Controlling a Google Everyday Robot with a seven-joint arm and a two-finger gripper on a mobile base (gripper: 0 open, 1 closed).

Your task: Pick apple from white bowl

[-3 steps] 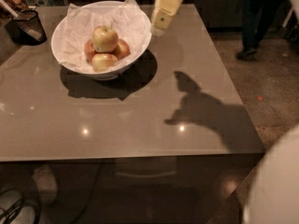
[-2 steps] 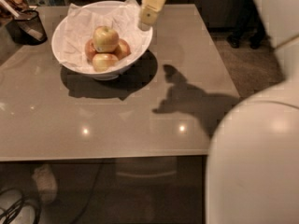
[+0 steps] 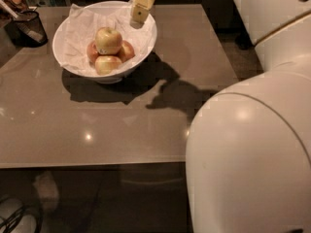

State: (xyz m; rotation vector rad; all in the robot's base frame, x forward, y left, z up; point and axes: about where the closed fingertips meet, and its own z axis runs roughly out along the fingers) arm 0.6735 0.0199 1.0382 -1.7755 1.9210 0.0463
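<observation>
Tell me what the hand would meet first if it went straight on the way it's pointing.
Probably the crinkled paper lining the white bowl, on the side nearest the hand, just beside the apple. The hand hangs over that rim, tip down; depth is uncertain.

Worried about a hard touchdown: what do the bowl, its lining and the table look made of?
White bowl: probably glazed ceramic, smooth glossy rim. Lining: thin white paper, crinkled. Table: grey-brown, semi-gloss, maybe laminate or stone; lamp spots reflect in it. The gripper hangs over the bowl's far-right rim, apart from the apple.
</observation>
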